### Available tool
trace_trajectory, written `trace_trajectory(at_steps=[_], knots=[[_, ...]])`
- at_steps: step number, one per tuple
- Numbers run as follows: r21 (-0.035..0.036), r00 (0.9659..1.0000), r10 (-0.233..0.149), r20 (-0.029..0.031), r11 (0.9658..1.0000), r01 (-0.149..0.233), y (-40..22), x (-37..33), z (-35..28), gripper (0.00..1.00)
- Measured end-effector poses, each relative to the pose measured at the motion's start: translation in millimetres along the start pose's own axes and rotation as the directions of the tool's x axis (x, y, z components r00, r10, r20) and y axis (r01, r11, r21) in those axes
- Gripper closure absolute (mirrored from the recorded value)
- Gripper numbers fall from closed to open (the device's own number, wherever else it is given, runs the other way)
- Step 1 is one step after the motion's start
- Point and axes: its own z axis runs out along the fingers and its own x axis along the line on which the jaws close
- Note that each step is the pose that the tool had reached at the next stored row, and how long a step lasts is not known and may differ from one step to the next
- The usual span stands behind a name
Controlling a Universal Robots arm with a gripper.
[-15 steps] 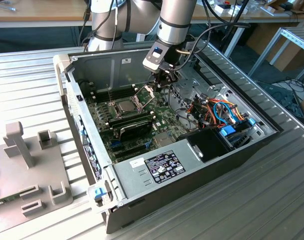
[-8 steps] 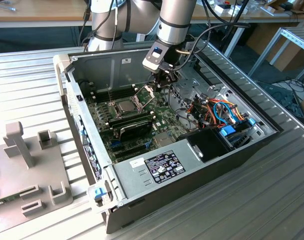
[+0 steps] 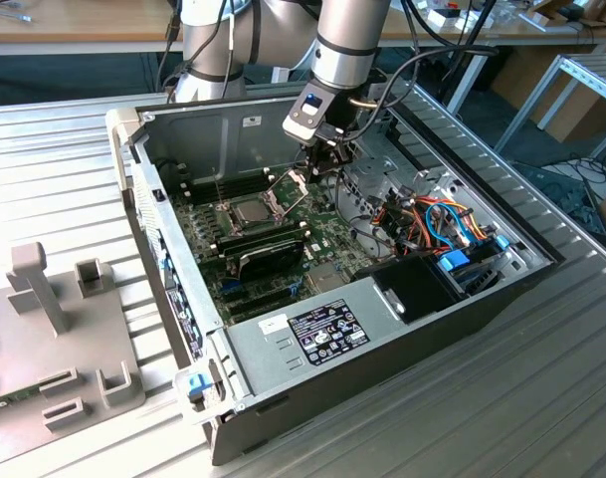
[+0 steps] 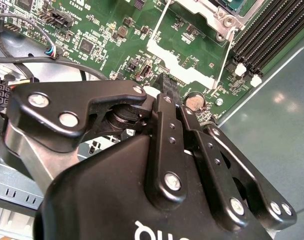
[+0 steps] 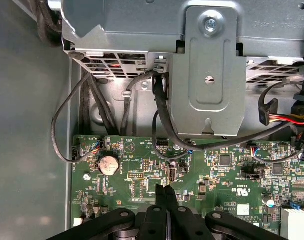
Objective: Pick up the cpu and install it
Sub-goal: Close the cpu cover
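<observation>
In the exterior view the cpu (image 3: 251, 210), a small silver-grey square, lies flat in its socket on the green motherboard (image 3: 322, 244) inside the open computer case. The hinged socket frame (image 3: 290, 185) stands raised beside it, on the exterior view's right. My gripper (image 3: 318, 167) hangs just above the board by that raised frame, a little apart from the cpu. Both wrist views show the black fingers pressed together with nothing between them, the gripper (image 5: 164, 189) (image 4: 164, 83) tip hovering over bare board near a coin battery (image 5: 109, 163).
The case's metal walls (image 3: 218, 129) ring the board. A metal drive bracket (image 5: 206, 75) with black cables sits close behind the fingers. Coloured cables (image 3: 437, 224) and a power supply (image 3: 317, 334) fill the exterior view's right and front. A grey fixture (image 3: 54, 329) stands outside the case.
</observation>
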Motion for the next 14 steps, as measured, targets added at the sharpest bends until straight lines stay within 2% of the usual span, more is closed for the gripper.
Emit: trace_trajectory(at_steps=[6, 14], knots=[[0.0000, 1.0000, 0.000, 0.0000, 1.0000, 0.000, -1.7, 0.0, 0.0, 0.89], [0.0000, 1.0000, 0.000, 0.0001, 1.0000, 0.000, -8.7, 0.2, -0.2, 0.89]])
